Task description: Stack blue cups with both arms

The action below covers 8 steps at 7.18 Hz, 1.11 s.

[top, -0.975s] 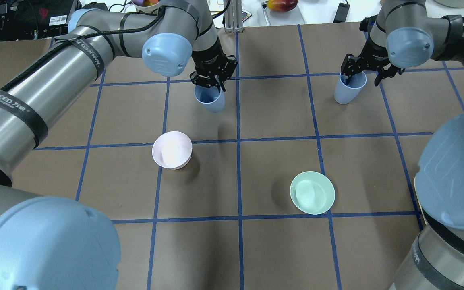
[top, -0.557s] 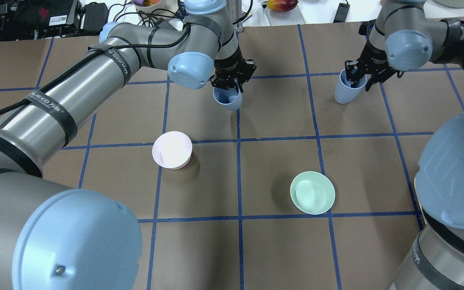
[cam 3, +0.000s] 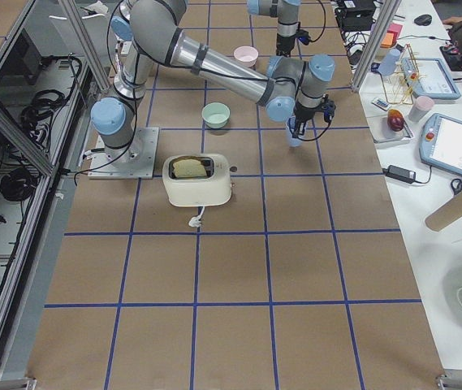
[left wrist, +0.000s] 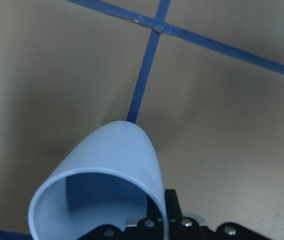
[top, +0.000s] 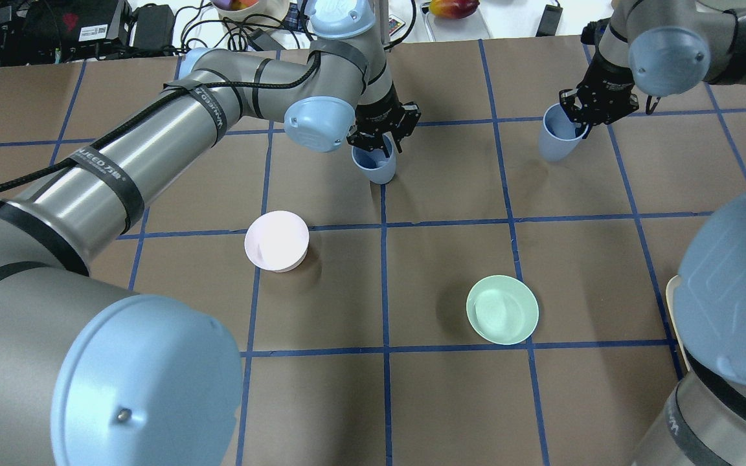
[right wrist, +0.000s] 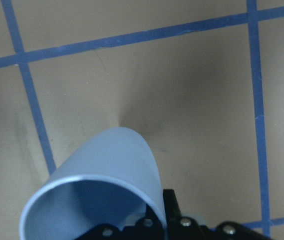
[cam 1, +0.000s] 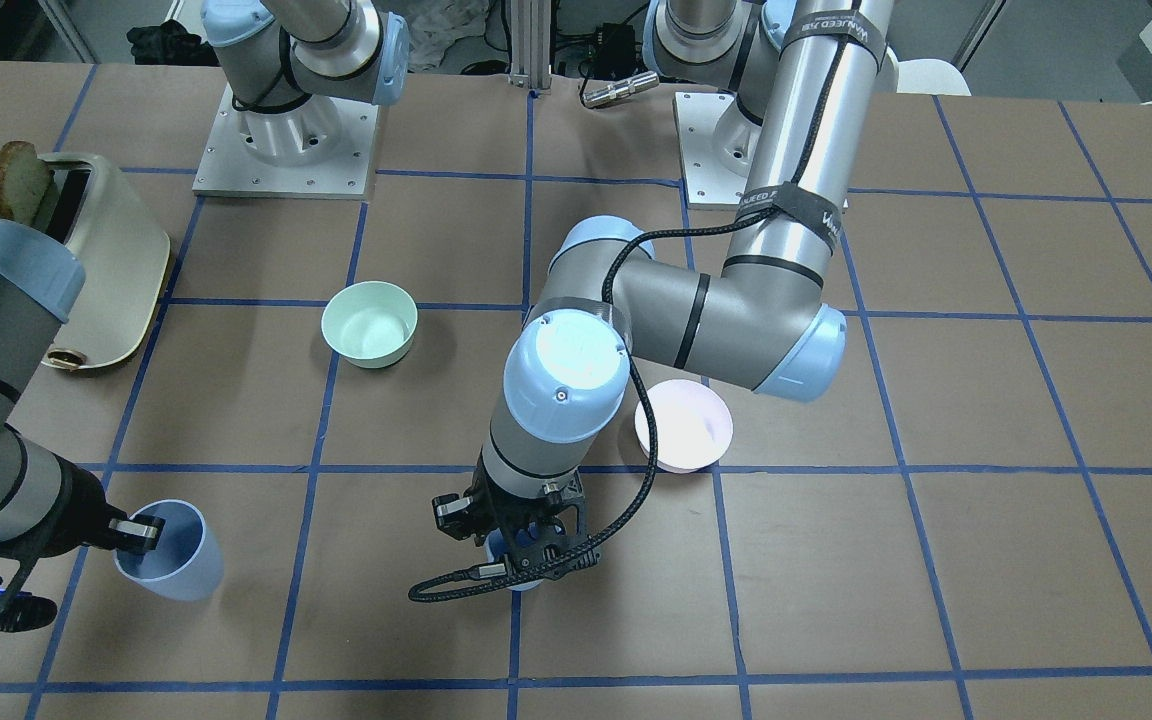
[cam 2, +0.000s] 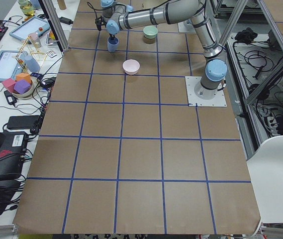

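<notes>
Two pale blue cups are at the far side of the table. My left gripper [top: 383,144] is opening at the rim of one blue cup [top: 375,167], near the centre grid line; in the front-facing view this cup [cam 1: 498,546] is mostly hidden under the gripper [cam 1: 516,545]. The left wrist view shows the cup [left wrist: 107,165] with one wall between the fingers. My right gripper [top: 577,124] is shut on the rim of the other blue cup [top: 555,141], which leans a little. That cup [cam 1: 174,560] also shows at the front-facing view's lower left and in the right wrist view [right wrist: 107,170].
A pale pink bowl [top: 276,241] sits left of centre and a mint green bowl [top: 502,309] right of centre, both nearer the robot than the cups. A beige toaster [cam 1: 106,260] holding bread stands near the right arm's base. Cables and boxes lie beyond the table's far edge.
My left arm has carried its cup to the right, toward the centre line. My right gripper's fingers have closed on its cup's rim, and the cup has shifted slightly.
</notes>
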Each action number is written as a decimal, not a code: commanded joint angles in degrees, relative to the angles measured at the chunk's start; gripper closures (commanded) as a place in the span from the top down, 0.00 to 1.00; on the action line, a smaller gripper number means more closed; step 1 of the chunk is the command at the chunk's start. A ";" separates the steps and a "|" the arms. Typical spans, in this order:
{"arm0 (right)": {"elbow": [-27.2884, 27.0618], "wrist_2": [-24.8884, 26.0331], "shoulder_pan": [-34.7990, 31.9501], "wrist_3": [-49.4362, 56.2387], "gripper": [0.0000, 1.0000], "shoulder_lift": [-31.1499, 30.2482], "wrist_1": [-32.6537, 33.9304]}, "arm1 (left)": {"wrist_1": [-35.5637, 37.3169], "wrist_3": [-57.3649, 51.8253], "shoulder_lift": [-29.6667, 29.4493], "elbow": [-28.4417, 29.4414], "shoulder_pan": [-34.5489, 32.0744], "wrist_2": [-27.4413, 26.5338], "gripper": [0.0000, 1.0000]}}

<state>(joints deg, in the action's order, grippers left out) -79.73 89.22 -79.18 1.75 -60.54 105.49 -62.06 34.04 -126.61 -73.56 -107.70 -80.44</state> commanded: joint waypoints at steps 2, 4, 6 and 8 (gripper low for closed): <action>7.20 -2.12 -3.50 -6.10 0.00 -3.00 -12.73 | -12.68 -5.86 7.39 5.97 4.14 -0.24 1.00; 8.97 -2.47 -11.66 -16.63 0.00 -4.15 -13.29 | -25.85 -19.37 16.16 2.56 12.99 -1.91 1.00; 8.98 -6.93 -15.81 -26.48 0.00 -4.06 -12.68 | -33.12 -28.14 28.19 -7.15 14.18 -3.30 0.97; 9.06 -7.04 -21.17 -34.14 0.00 -3.54 -9.80 | -26.76 -31.11 36.31 -18.07 16.28 -8.63 0.97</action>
<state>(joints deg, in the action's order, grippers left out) -70.75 82.55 -97.27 -27.43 -64.40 93.68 -92.45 5.45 -95.26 -85.47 -92.56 -85.43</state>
